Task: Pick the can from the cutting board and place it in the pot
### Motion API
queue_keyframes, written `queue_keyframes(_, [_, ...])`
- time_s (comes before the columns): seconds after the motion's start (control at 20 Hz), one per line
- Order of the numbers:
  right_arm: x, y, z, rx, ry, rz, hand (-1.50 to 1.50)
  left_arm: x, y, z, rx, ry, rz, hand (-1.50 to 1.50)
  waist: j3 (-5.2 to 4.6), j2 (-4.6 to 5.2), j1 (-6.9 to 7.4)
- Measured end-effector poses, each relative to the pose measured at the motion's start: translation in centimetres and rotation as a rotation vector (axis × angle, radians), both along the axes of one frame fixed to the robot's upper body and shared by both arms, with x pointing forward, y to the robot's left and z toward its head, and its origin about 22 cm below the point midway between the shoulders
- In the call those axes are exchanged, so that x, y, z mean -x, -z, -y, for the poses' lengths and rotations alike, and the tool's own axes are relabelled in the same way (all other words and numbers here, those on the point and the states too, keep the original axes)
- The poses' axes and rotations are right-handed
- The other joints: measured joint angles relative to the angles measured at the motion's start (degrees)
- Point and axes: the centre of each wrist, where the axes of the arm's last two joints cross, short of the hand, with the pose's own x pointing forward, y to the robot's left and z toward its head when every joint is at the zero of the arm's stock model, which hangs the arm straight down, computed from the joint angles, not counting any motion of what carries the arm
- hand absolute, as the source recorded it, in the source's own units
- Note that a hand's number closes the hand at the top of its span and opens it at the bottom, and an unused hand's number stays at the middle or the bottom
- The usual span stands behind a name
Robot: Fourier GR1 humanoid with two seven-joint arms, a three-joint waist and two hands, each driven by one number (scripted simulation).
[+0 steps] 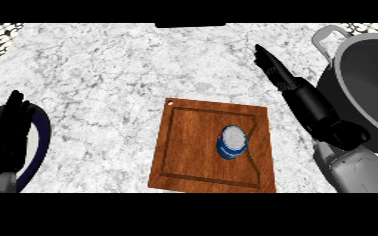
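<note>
A: Now, about the can (232,142) — where?
B: Standing upright on the cutting board (192,145), right of its middle, silver top up, blue side showing. Touched by neither hand.
A: And the board?
B: Lying flat on the marbled counter (111,70), low in the middle of the head view, turned slightly, with a small hole at the far left corner.
A: Right hand (295,90)?
B: Stretched out over the counter, fingers straight and together, pointing away and a little leftward. Placed between the board and the pot (362,75), just right of the board's far right corner, apart from the can. Holding nothing.
A: Pot?
B: At the right edge, grey, partly cut off, with one loop handle showing on the far side and a dark grey inside. Well apart from the can.
A: Left hand (13,125)?
B: Resting at the left edge, fingers up and relaxed, closed round nothing. Set against a dark blue curved rim (40,145) — hard to say of what.
A: Anything else?
B: Only a dark shape (188,25) at the counter's far edge, cut off, not to be made out.
</note>
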Motion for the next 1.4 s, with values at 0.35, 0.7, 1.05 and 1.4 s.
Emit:
queue_keyframes(0.35, [2.3, -3.6, 3.8, 0.04, 0.337, 0.388, -1.5, -0.2, -0.5, 2.7, -0.021, 0.097, 0.133, 0.0, -1.33, -1.97, -6.22])
queue_keyframes(0.7, [6.6, -1.0, 6.3, 0.053, 0.824, 0.549, -1.5, 0.4, 0.1, 5.8, 0.005, 0.182, 0.229, 0.0, -1.37, -1.67, -8.06])
queue_keyframes(1.05, [13.9, 1.6, 1.9, 0.106, 0.919, 0.649, -1.5, 1.1, 1.3, 8.5, 0.015, 0.263, 0.271, 0.0, -1.56, -0.7, -4.68])
queue_keyframes(1.4, [19.8, 4.9, 0.1, 0.399, 0.922, 0.355, -1.5, 0.9, 1.1, 9.7, 0.014, 0.307, 0.301, 0.0, -1.81, 0.41, -2.53])
